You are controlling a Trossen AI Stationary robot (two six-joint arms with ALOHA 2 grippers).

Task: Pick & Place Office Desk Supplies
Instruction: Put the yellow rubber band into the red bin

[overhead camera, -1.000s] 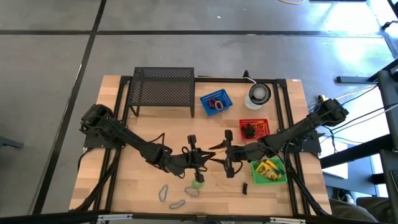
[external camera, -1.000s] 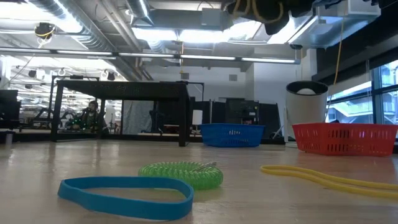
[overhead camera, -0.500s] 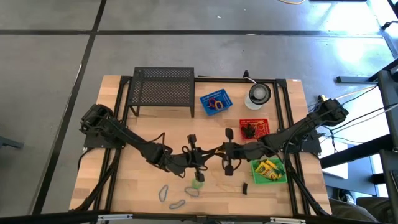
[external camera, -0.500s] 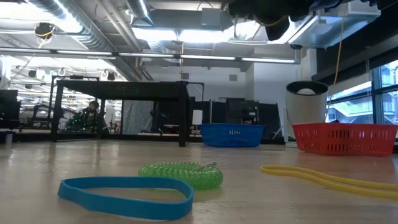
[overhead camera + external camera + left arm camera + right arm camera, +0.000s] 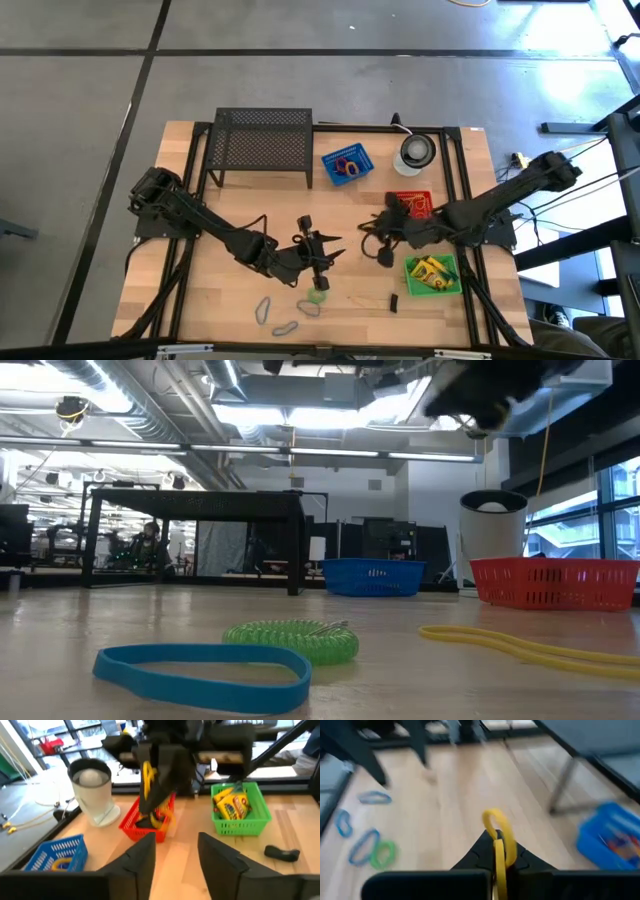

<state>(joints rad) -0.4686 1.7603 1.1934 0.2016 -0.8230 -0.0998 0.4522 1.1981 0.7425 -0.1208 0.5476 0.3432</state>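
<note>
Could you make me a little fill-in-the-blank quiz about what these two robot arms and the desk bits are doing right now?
1. The right gripper is shut on a rubber band coloured ____.
2. The left gripper has its fingers ____ and holds nothing.
3. The crayon boxes lie in the ____ basket.
4. The red basket stands between the green basket and the round white-and-dark ____.

Missing words: yellow; open; green; disc
</note>
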